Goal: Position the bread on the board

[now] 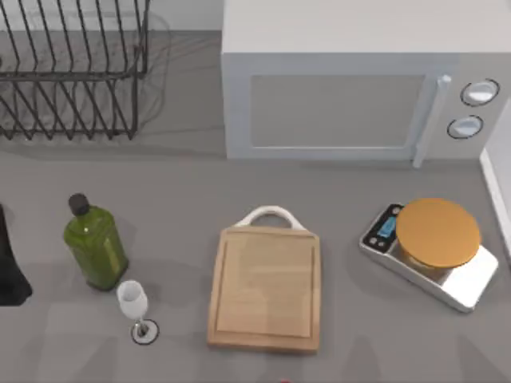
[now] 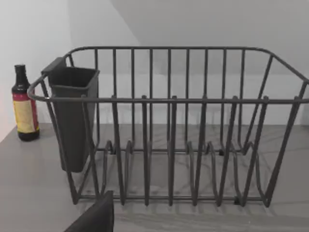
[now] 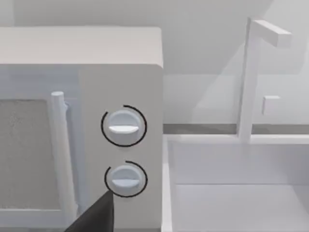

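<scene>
The board [image 1: 265, 291], light wood with a grooved rim and a white loop handle [image 1: 271, 214] at its far short end, lies at the middle front of the table with nothing on it. The bread is out of view. My left arm [image 1: 9, 263] is a dark shape parked at the table's left edge. A dark piece of my left gripper [image 2: 94, 217] sits low in the left wrist view, facing the wire rack. A dark piece of my right gripper [image 3: 94, 217] sits low in the right wrist view, facing the microwave's knobs.
A white microwave [image 1: 343, 88] stands at the back and a wire dish rack [image 1: 72, 72] at the back left. A green bottle [image 1: 94, 243] and a wine glass [image 1: 136, 307] stand left of the board. A silver scale [image 1: 431, 251] with a tan-orange disc is at the right.
</scene>
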Tool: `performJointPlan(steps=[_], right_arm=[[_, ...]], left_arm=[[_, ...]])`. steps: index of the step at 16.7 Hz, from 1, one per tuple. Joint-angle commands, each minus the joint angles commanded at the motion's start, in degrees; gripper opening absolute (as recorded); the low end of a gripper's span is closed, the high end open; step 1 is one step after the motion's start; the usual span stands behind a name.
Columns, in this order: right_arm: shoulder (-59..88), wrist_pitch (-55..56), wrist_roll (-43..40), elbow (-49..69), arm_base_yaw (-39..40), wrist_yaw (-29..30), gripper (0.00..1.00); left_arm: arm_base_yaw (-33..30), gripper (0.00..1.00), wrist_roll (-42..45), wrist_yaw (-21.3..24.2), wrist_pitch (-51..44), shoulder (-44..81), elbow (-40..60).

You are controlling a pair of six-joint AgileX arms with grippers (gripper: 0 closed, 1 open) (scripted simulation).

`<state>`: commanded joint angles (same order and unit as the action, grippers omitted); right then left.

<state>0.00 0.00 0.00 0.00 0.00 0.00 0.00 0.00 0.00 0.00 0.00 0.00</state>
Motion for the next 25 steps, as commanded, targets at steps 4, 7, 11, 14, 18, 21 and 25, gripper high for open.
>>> performJointPlan(steps=[4, 7, 11, 14, 18, 21, 25], right_arm=[[0.0, 0.0, 0.0, 0.0, 0.0, 0.0, 1.00], [0.0, 0.0, 0.0, 0.0, 0.0, 0.0, 1.00], [0.0, 0.0, 0.0, 0.0, 0.0, 0.0, 1.00], [0.0, 0.0, 0.0, 0.0, 0.0, 0.0, 1.00], [0.0, 0.0, 0.0, 0.0, 0.0, 0.0, 1.00], [0.0, 0.0, 0.0, 0.0, 0.0, 0.0, 1.00], [0.0, 0.0, 0.0, 0.0, 0.0, 0.0, 1.00]], left_arm=[[0.3, 1.00, 1.0, -0.1, -1.2, 1.8, 1.7], [1.5, 1.00, 4.9, -0.2, -5.8, 9.0, 8.7], [3.5, 1.00, 13.2, -0.3, -15.8, 27.0, 23.4], [5.3, 1.00, 20.8, -0.2, -25.2, 45.7, 36.2], [7.6, 1.00, 31.2, -0.2, -38.3, 72.4, 53.5], [9.2, 1.00, 38.3, -0.2, -47.2, 89.6, 65.4], [10.9, 1.00, 46.1, -0.1, -56.1, 106.1, 79.0]])
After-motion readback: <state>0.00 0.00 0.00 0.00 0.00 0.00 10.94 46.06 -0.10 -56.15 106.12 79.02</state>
